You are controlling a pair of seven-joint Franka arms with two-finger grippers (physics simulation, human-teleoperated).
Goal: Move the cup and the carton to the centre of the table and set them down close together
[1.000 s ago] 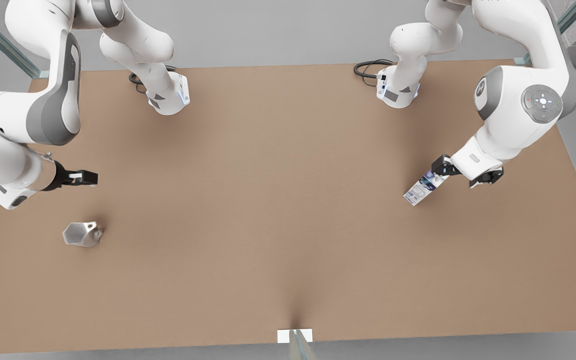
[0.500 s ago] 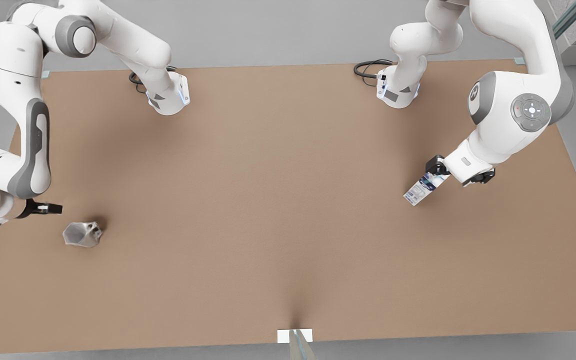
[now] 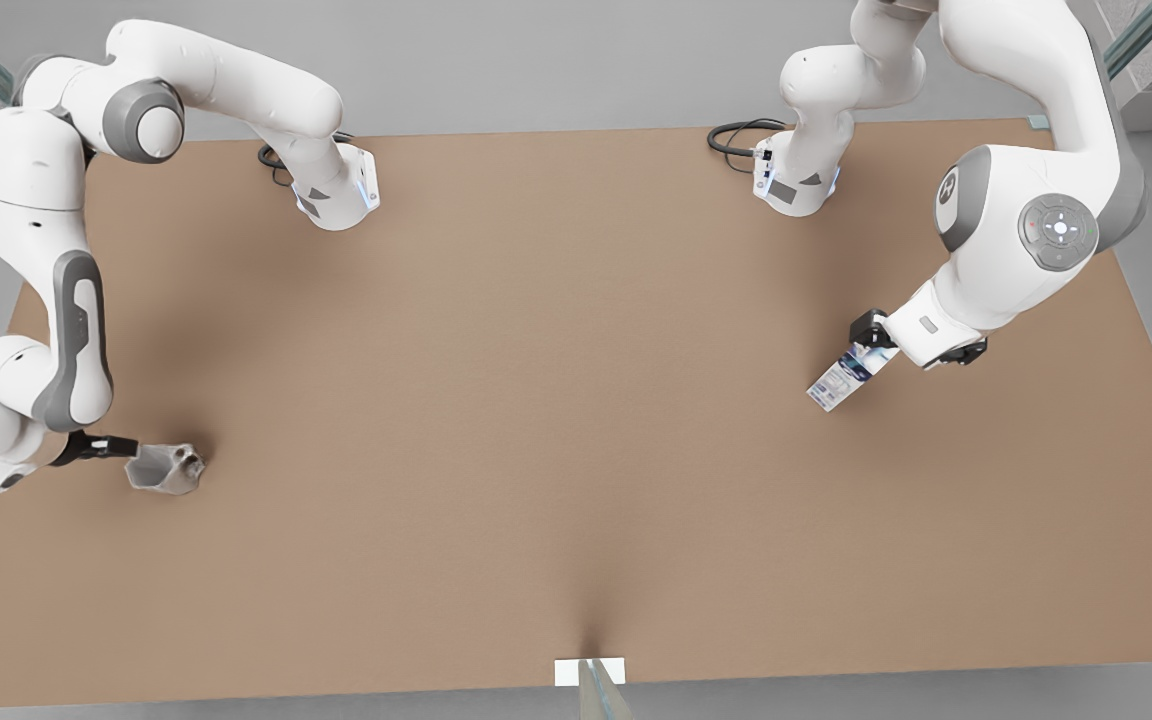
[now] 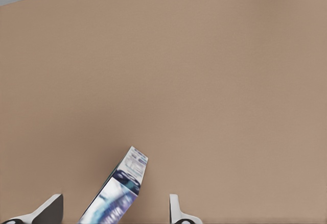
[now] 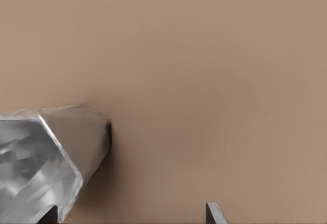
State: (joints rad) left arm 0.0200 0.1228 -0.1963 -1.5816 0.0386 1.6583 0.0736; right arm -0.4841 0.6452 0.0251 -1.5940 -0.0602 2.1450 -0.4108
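The faceted silver cup (image 3: pixel 166 469) stands upright on the brown table (image 3: pixel 556 400) near the front view's left edge. My right gripper (image 3: pixel 124 447) is level with it at its open end, open, with one side of the cup (image 5: pixel 46 157) between the spread fingers (image 5: pixel 214 213). The white and blue carton (image 3: pixel 841 378) lies at the front view's right. My left gripper (image 3: pixel 871 342) is at its far end, open, with the carton (image 4: pixel 120 193) between its two fingers (image 4: pixel 176 211) and a gap on one side.
Both arm bases (image 3: pixel 336 195) (image 3: pixel 796 180) are bolted at the table's far edge, each with a black cable beside it. A small white tab (image 3: pixel 590 671) marks the near edge. The wide middle of the table lies between the two objects.
My right arm has swung toward the near left corner and lowered, bringing its gripper from well behind the cup right up to it. My left gripper has shifted only slightly at the carton.
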